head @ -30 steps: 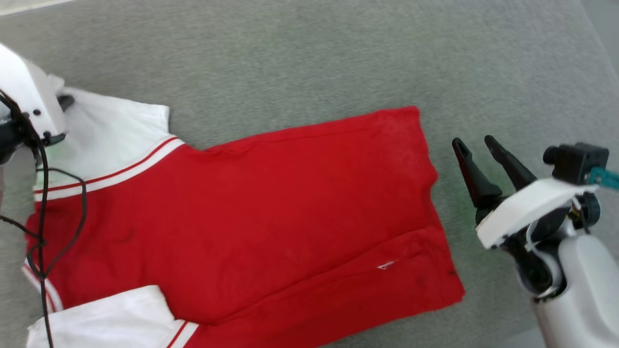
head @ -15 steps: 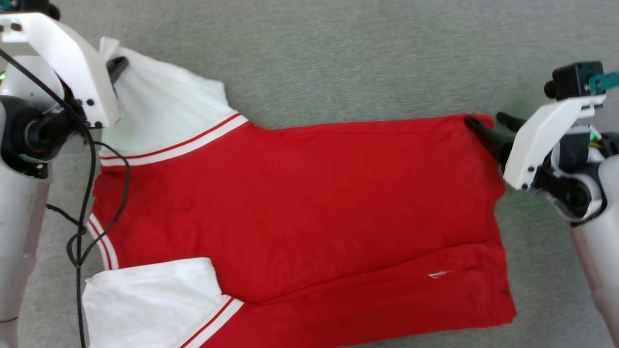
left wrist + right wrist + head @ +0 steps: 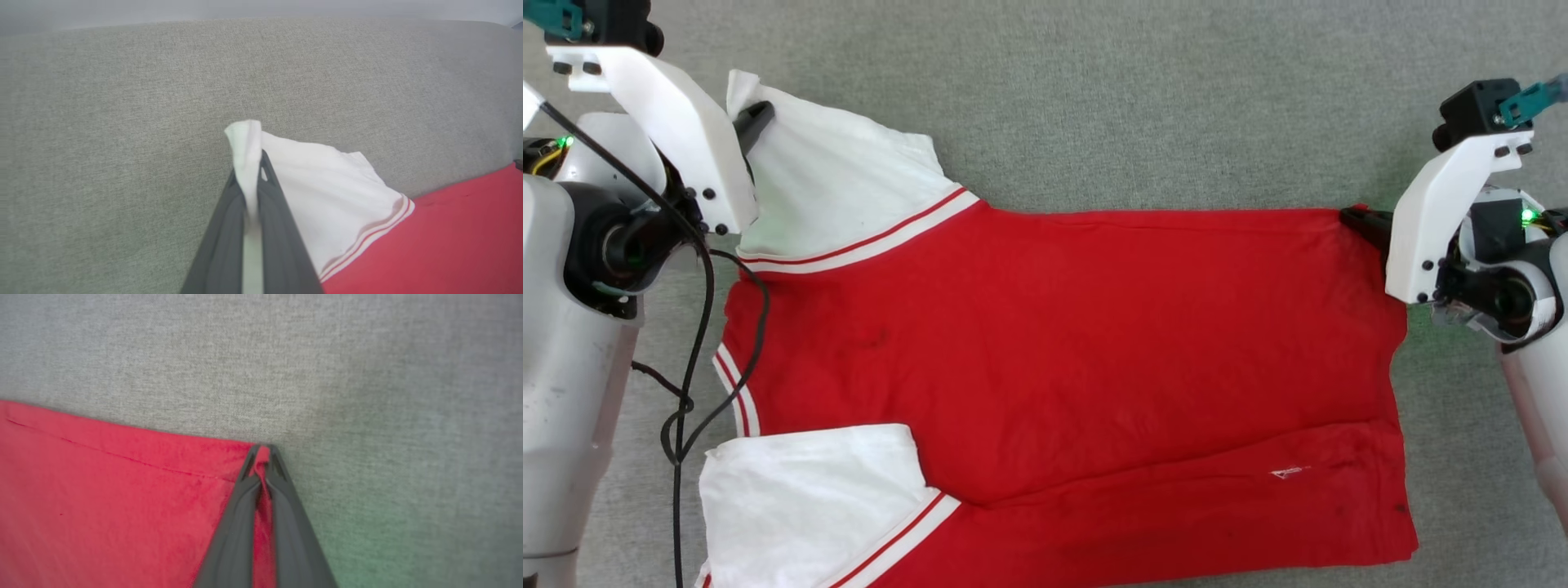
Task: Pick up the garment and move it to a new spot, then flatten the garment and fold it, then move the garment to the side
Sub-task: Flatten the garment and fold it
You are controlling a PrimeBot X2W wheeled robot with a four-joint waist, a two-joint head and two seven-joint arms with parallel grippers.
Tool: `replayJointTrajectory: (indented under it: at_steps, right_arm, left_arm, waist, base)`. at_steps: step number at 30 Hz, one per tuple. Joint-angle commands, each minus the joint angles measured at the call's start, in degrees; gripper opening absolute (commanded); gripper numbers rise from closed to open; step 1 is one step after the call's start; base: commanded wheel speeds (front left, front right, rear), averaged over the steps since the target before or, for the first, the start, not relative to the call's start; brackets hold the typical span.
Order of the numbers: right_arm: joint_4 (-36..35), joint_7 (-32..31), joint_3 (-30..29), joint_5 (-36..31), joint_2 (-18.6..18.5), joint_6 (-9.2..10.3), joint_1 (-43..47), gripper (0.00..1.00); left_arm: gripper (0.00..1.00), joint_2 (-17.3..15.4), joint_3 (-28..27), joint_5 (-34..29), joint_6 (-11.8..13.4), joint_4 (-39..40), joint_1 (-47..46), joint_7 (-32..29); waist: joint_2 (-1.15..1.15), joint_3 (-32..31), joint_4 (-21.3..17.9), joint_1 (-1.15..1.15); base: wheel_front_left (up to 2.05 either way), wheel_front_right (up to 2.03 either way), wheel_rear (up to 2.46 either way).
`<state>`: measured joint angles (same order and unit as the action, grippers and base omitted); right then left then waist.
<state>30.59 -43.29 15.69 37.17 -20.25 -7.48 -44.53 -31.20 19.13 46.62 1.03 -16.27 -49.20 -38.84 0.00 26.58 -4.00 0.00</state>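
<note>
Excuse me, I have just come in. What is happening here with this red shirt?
A two-armed robot is handling a red shirt with white sleeves, spread out on a grey cloth surface. The left end effector is shut on the tip of the far white sleeve, and the right end effector is shut on the far corner of the red hem. The shirt lies mostly flat and is not yet folded.

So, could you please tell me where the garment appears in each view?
Head view: garment across the centre and bottom.
Left wrist view: lower right, white sleeve pinched in the left tool.
Right wrist view: lower left, red corner pinched in the right tool.
Shared landmark: the grey fabric surface.
</note>
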Motion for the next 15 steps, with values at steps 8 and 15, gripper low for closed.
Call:
replayJointTrajectory:
  at_steps: [8, 15]
  right_arm:
    - [-5.3, 5.9, -4.1, -2.9, -0.1, 0.00, 3.9, 0.00]
    - [-10.5, 7.6, -8.4, -5.1, 0.7, 0.00, 13.6, 0.00]
  left_arm:
    - [0.00, 1.3, -3.3, 3.2, -0.8, 0.2, 6.4, 6.1]
    - [0.00, 1.3, -6.3, 5.5, 0.5, 4.0, 19.2, 11.7]
  waist:
    - [0.00, -6.5, 1.0, 0.00]
    - [0.00, -12.7, 1.8, 0.00]
  base:
    - [0.00, 0.00, 0.00]
    - [0.00, 0.00, 0.00]
